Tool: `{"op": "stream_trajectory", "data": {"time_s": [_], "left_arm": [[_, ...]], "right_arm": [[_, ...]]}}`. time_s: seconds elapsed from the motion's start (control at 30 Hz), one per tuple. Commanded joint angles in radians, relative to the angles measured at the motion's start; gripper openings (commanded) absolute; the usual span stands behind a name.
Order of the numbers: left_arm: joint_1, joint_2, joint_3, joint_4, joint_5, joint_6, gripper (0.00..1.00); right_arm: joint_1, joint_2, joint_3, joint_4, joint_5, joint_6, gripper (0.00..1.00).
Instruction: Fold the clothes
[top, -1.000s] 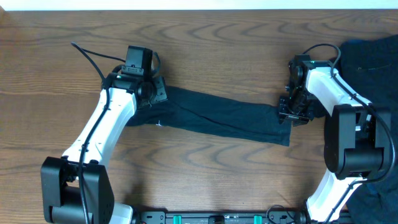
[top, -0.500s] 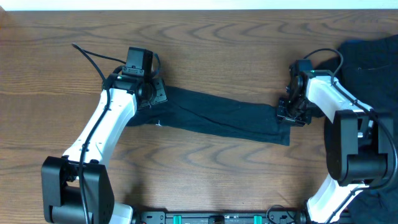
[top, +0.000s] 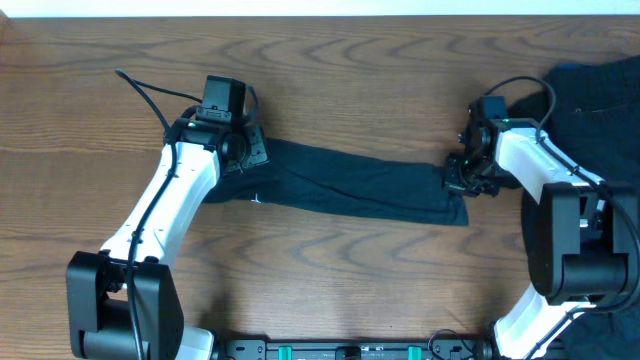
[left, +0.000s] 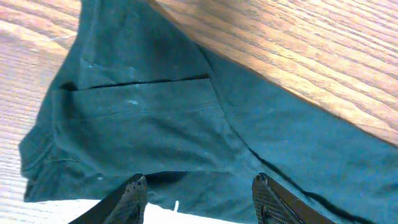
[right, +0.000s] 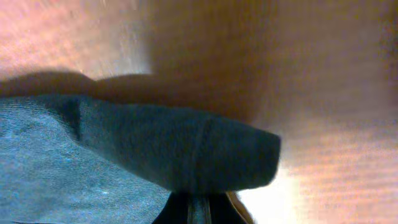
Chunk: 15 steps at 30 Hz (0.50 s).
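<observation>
The left arm stretches forward, and the left claw (top: 246, 150) stands open over the left end of the navy garment (top: 350, 190), which lies lengthwise on the worktop (top: 350, 70). The right arm curls inward, and the right claw (top: 462, 180) is clamped on the garment's right hem.

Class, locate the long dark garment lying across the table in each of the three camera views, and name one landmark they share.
Overhead: the dark garment stretches as a band across the middle, left to right.
Left wrist: it fills most of the picture.
Right wrist: it covers the lower left and centre.
Shared landmark: the wood-grain table under it.
</observation>
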Motion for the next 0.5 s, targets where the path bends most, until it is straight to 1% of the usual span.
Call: {"op": "stream_trajectory", "data": {"time_s": [0.0,0.23,0.27,0.3,0.33,0.47], "left_arm": [[0.038,-0.007,-0.01,-0.015,-0.037,0.011,0.56],[0.127,-0.009,-0.01,-0.055,-0.037,-0.013,0.57],[0.138,-0.008,-0.01,-0.064,-0.037,-0.013,0.59],[0.145,-0.008,-0.01,-0.07,-0.037,-0.013,0.64],[0.152,-0.008,-0.01,-0.073,-0.038,-0.013,0.65],[0.17,-0.008,-0.01,-0.072,-0.037,-0.014,0.68]], "right_arm": [[-0.074,0.072,0.01,0.006,0.058,-0.08,0.01],[-0.26,0.072,0.158,-0.091,0.06,-0.1,0.01],[-0.281,0.072,0.173,-0.1,0.06,-0.113,0.01],[-0.297,0.072,0.186,-0.109,0.06,-0.117,0.01],[-0.311,0.072,0.203,-0.124,0.06,-0.119,0.01],[-0.32,0.072,0.277,-0.2,0.051,-0.119,0.01]]}}
